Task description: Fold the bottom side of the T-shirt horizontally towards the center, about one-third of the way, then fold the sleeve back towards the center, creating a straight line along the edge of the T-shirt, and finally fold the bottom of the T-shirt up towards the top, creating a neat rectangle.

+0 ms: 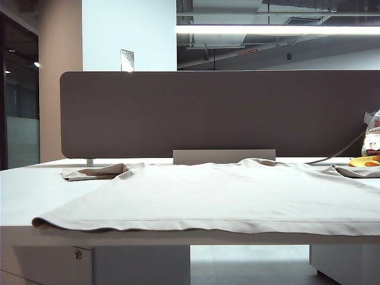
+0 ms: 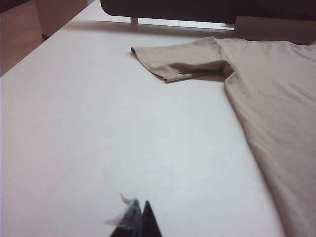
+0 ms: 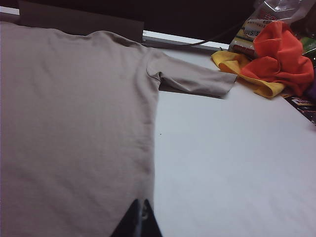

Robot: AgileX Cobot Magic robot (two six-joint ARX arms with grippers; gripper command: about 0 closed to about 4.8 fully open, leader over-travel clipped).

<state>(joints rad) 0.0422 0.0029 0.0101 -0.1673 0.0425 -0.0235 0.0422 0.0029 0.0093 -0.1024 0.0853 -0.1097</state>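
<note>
T-shirt lies spread flat and face-up across the white bench in the exterior view, collar toward the dark partition, both sleeves out to the sides, and the bottom of the T-shirt running along the near bench edge; spread open like this, every edge the folds need is free to reach. Neither arm shows in this view, and no fold looks begun. A yellow item and a packaged item sit at the far right, just beyond the right sleeve. In the left wrist view the left tool shows only its dark tips at the frame edge, pressed together with nothing between them, above bare bench well apart from the left sleeve, whose cuff is slightly tucked under. In the right wrist view the right tool is likewise closed and empty, poised over the shirt's side seam where cloth meets bench; an orange cloth and a yellow cloth lie near the right sleeve, the yellow one touching its end. Both tools appear parked at rest, so I judge the first side fold is still to come.
</note>
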